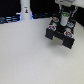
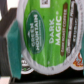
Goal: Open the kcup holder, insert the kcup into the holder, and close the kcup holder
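The kcup (image 2: 46, 40), a white pod with a green-and-white "Dark Magic" top, fills the wrist view. My gripper (image 2: 44, 47) is shut on it, and a teal finger pad (image 2: 13, 47) presses its side. In the exterior view my gripper (image 1: 64, 19) holds the kcup (image 1: 64, 21) just above the black kcup holder (image 1: 61, 34), which stands at the exterior view's right. Under the kcup, the wrist view shows dark parts of the holder (image 2: 6, 20) and another pod with a reddish top (image 2: 78, 61). The slot directly beneath is hidden by the kcup.
A white bottle-like object (image 1: 25, 10) stands at the back, toward the exterior view's left. Dark equipment (image 1: 7, 19) lines the back edge of the white table (image 1: 30, 55).
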Controlling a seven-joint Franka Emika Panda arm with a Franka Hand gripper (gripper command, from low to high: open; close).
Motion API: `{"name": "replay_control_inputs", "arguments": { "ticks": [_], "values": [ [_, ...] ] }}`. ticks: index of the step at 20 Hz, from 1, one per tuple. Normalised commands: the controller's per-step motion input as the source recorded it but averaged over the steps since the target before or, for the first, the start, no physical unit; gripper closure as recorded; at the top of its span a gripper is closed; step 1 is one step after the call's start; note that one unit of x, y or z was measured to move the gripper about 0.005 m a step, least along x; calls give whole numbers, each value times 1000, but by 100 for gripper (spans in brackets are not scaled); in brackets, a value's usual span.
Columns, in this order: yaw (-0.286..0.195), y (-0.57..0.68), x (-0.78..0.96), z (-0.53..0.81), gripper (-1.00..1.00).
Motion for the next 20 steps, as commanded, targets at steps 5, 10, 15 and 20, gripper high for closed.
{"name": "replay_control_inputs", "arguments": {
  "ticks": [5, 10, 15, 20],
  "values": [
    [12, -49, -78, -268, 100],
    [-4, -12, -8, -165, 100],
    [-1, 86, -293, 252, 100],
    [-32, 0, -388, 233, 100]
  ]
}}
